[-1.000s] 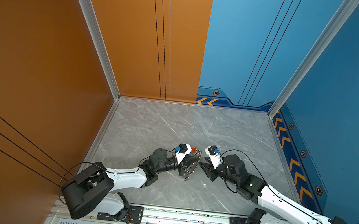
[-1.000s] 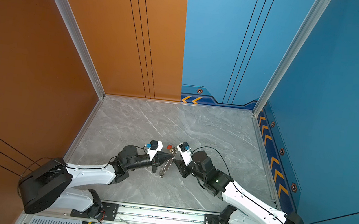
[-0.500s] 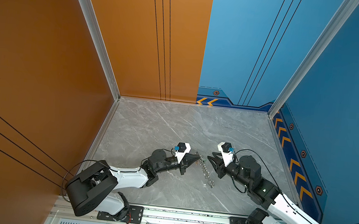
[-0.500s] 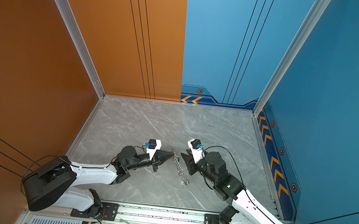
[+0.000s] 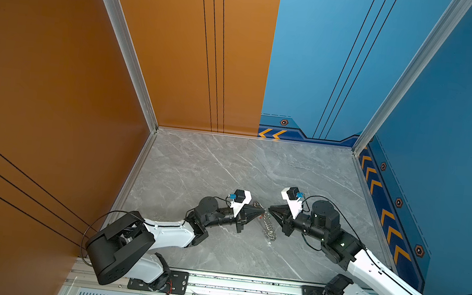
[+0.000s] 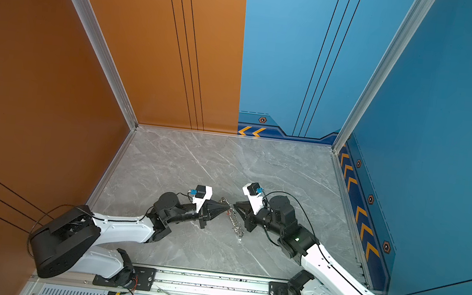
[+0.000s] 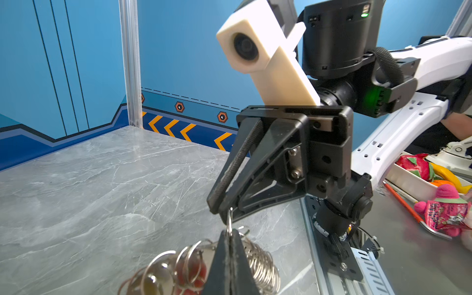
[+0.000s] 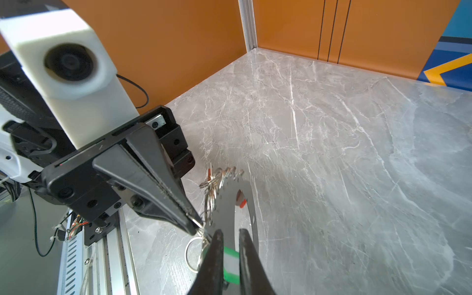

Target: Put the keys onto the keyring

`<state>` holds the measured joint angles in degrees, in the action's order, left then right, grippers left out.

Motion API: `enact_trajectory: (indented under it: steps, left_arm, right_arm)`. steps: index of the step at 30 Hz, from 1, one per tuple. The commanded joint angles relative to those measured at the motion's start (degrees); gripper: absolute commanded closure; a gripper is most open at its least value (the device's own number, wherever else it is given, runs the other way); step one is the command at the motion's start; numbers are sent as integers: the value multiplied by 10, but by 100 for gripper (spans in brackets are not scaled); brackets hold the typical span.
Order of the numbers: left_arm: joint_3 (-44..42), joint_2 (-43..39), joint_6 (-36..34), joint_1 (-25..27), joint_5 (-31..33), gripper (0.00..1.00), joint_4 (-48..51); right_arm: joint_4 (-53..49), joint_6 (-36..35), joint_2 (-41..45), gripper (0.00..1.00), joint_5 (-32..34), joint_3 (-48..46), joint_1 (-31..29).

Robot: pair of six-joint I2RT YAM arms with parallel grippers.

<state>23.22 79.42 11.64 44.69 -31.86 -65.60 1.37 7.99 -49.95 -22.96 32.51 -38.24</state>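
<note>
Reaching in from the left of both top views, one of the two arms brings the left end effector (image 5: 263, 210) over the grey marble worktop (image 5: 226, 165), toward its front edge. Its jaws are clenched on a single wire ring (image 7: 230, 219) of the keyring (image 5: 269, 229), as is seen in both wrist views. One keyring is counted: a dark flat curved strap edged with silver rings that are too crowded to be numbered. It is stretched from the two tips toward the worktop's front edge. Of the keys, two red-orange tags (image 8: 241, 199) and one green tag (image 8: 231, 265) are made out in the right wrist view. The right end effector (image 5: 271, 209), carried by the second arm, is set tip to tip against the left one. Its jaws are drawn nearly together and the green tag is seen in the narrow gap. Whether anything is gripped there cannot be told.
</note>
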Motion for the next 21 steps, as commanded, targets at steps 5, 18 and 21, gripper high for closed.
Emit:
enact_trajectory:
  steps: [5, 18, 21]
  left_arm:
    - [13, -4, 11, 3, -26, 100, -37]
    - [4, -4, 32, -16, -32, 100, -67]
    - [3, -5, 34, -19, -34, 100, -67]
  right_arm:
    - [15, 6, 1, 87, -45, -6, 1]
    - [14, 1, 29, 82, -22, -24, 1]
    - [22, 1, 34, 82, -24, -27, -1]
